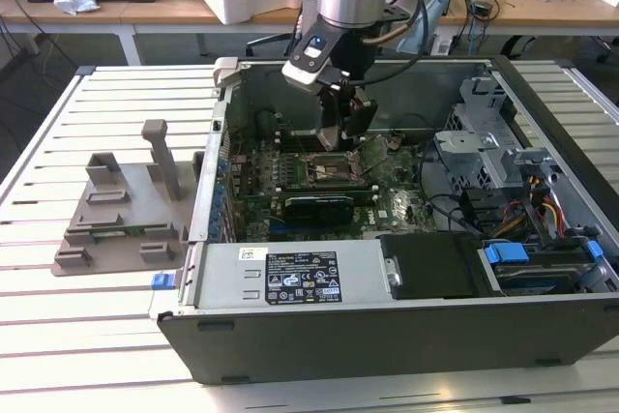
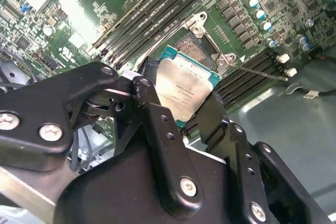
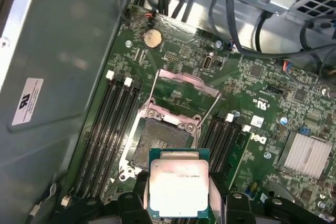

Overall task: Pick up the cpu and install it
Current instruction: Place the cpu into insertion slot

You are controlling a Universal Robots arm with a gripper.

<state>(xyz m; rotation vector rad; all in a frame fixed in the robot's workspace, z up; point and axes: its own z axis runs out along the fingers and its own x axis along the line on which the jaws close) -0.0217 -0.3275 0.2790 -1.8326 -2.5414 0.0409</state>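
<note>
- Pincer is clamped on the cpu by two opposite edges, chip flat, metal top toward the wrist cams, hanging over the motherboard close by the open socket.
- You've got a light, stiff, thin chip. The lid is smooth, so prob. slippery against the fingers.
- Fragile imo: the underside contacts (hidden here) and the socket won't forgive a tilt or a drop.
- Take it by the edges only, level, w/ modest squeeze.
</note>
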